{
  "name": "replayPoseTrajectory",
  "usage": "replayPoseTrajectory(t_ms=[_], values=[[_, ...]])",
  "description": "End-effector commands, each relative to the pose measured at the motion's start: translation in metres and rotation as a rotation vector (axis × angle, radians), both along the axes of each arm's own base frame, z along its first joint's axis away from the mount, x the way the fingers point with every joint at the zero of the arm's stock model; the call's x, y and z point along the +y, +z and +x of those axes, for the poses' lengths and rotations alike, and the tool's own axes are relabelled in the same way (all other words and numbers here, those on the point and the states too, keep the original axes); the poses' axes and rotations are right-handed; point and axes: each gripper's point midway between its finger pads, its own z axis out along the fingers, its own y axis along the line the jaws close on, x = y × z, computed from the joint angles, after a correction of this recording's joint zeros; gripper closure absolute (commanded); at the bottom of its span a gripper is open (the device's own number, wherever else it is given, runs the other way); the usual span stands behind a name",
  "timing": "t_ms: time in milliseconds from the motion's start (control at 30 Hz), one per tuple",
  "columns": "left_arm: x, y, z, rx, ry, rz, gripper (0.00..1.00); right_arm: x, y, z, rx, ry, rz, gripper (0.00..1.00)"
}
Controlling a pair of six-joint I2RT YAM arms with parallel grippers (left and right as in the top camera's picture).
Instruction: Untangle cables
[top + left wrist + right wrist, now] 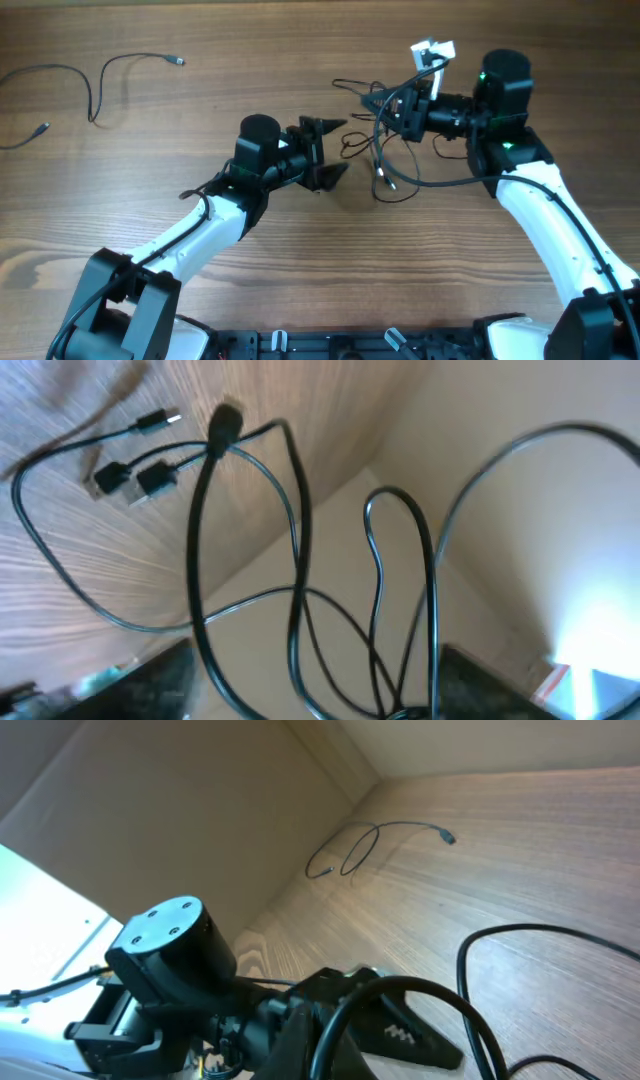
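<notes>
Cables (380, 170) dangle in a tangle from my right claw (385, 102), clamped on them near the far edge of the table (400, 275); my left claw (332, 150) gapes beside them.

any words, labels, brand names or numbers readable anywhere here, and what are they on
No text can be read in any view.
white tag, top of the overhead view: any print on it is too small to make out.
plug ends of the cables, left wrist view: no marking legible, blurred.
Arm housings: no logo or number readable.
</notes>
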Motion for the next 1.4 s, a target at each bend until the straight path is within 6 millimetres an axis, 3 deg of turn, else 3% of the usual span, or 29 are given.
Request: replayPoseTrajectory(t_ms=[0, 133, 200, 267, 300, 400, 467, 600, 733, 1000, 1133, 1167, 1267, 1367], values=[[-0.006, -0.002, -0.001, 0.024, 0.015, -0.005, 0.36, 0.005, 0.014, 0.001, -0.064, -0.018, -0.012, 0.96], [-0.012, -0.008, -0.006, 0.033, 0.019, 0.023, 0.55, 0.005, 0.014, -0.001, -0.060, -0.006, -0.007, 0.95], [-0.012, -0.012, -0.008, 0.045, 0.020, 0.034, 0.73, 0.006, 0.014, -0.002, -0.061, -0.001, -0.006, 0.96], [-0.010, -0.016, -0.010, -0.001, -0.013, 0.080, 0.92, -0.003, 0.011, 0.013, -0.067, -0.087, -0.033, 0.95], [-0.008, -0.016, -0.010, -0.036, -0.041, 0.100, 0.96, -0.012, 0.008, 0.024, -0.066, -0.155, -0.054, 0.95], [0.000, -0.022, -0.020, -0.091, -0.163, 0.135, 0.96, -0.067, -0.009, 0.068, -0.011, -0.480, -0.137, 0.95], [0.011, -0.025, -0.027, -0.117, -0.246, 0.135, 0.96, -0.122, -0.027, 0.089, 0.078, -0.736, -0.194, 0.95], [0.032, -0.017, -0.024, -0.223, -0.314, 0.115, 0.96, -0.197, -0.056, 0.092, 0.219, -1.010, -0.270, 0.96], [0.050, -0.014, -0.014, -0.246, -0.284, 0.112, 0.96, -0.228, -0.074, 0.083, 0.300, -1.103, -0.328, 0.95], [0.070, 0.004, -0.007, -0.347, -0.290, 0.078, 0.96, -0.289, -0.086, 0.071, 0.314, -1.408, -0.509, 0.96], [0.091, 0.013, -0.001, -0.375, -0.262, 0.058, 0.96, -0.290, -0.094, 0.071, 0.329, -1.411, -0.526, 0.95], [0.100, 0.016, 0.002, -0.379, -0.240, 0.056, 0.96, -0.282, -0.099, 0.074, 0.350, -1.366, -0.505, 0.89], [0.107, 0.014, 0.007, -0.375, -0.209, 0.075, 0.96, -0.234, -0.101, 0.078, 0.392, -1.120, -0.375, 0.89], [0.100, 0.009, 0.010, -0.369, -0.194, 0.112, 0.96, -0.156, -0.084, 0.067, 0.345, -0.712, -0.247, 0.89]])
